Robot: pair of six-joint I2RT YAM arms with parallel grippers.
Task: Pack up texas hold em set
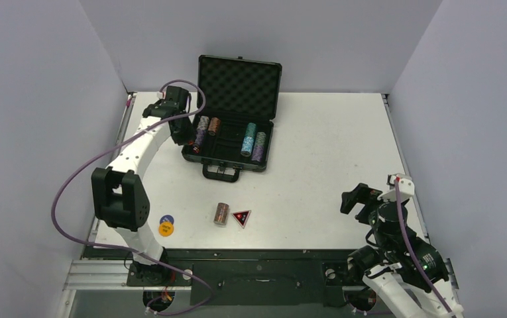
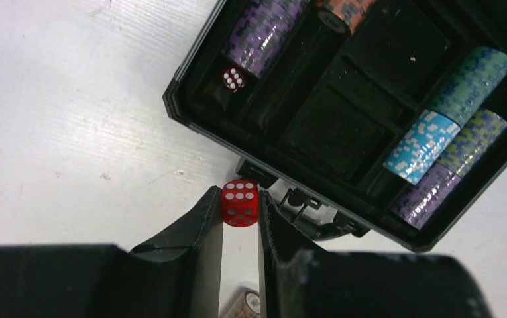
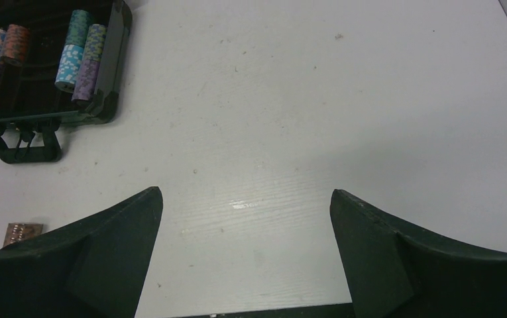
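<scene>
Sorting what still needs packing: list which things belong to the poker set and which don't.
Poker set: case, chip stacks and one die inside it, second die pinched in the left gripper, loose chip stack, triangle, yellow disc, blue disc.
Not the set: table, purple cable on the left arm.

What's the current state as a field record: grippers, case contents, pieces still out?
left gripper: shut on red die, at the briefcase's left side
right gripper: open, empty, over bare table
briefcase: open, lid up
in case: second die, purple stack, brown stack, teal stack
on table: loose brown chip stack, black-red triangle, blue disc, yellow disc
</scene>
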